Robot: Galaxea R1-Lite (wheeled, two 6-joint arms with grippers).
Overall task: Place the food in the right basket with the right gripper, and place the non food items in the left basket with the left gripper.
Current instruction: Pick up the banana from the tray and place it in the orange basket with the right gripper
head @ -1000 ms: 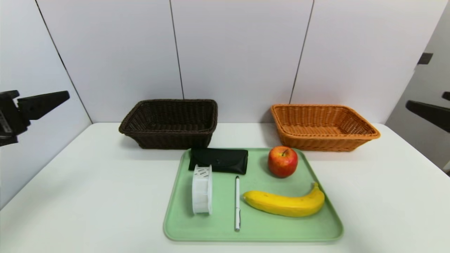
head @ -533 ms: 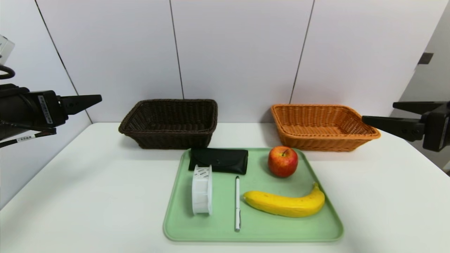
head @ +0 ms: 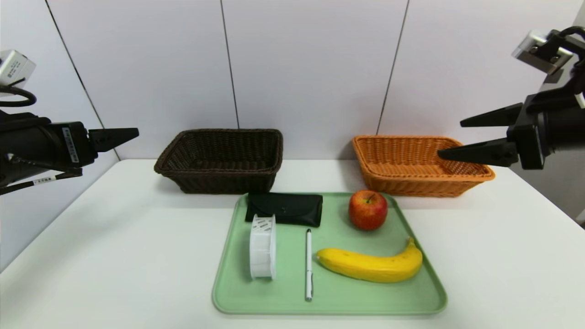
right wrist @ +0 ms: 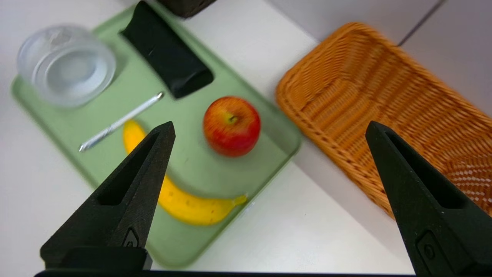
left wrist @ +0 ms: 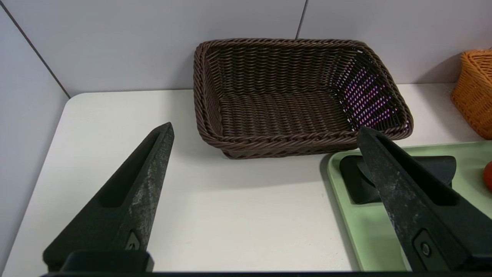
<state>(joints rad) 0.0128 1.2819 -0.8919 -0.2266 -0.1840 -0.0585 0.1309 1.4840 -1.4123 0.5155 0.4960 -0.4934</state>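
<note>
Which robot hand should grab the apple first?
Probably the right gripper: open, it hangs nearest the apple and the orange basket. The left gripper is far across.

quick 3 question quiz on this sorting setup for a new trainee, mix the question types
1. True or false: the dark brown basket already holds an item.
2. Multiple choice: which thing lies on the green tray between the white spool and the banana? A) the apple B) the pen C) the black pouch
3. Short answer: how do the jaws of the left hand and the right hand stand, and does either hold anything?

Key
1. False: it is empty, as is the orange basket.
2. B: the pen; the apple and the black pouch lie farther back.
3. Both open, both empty, raised above the table.
</note>
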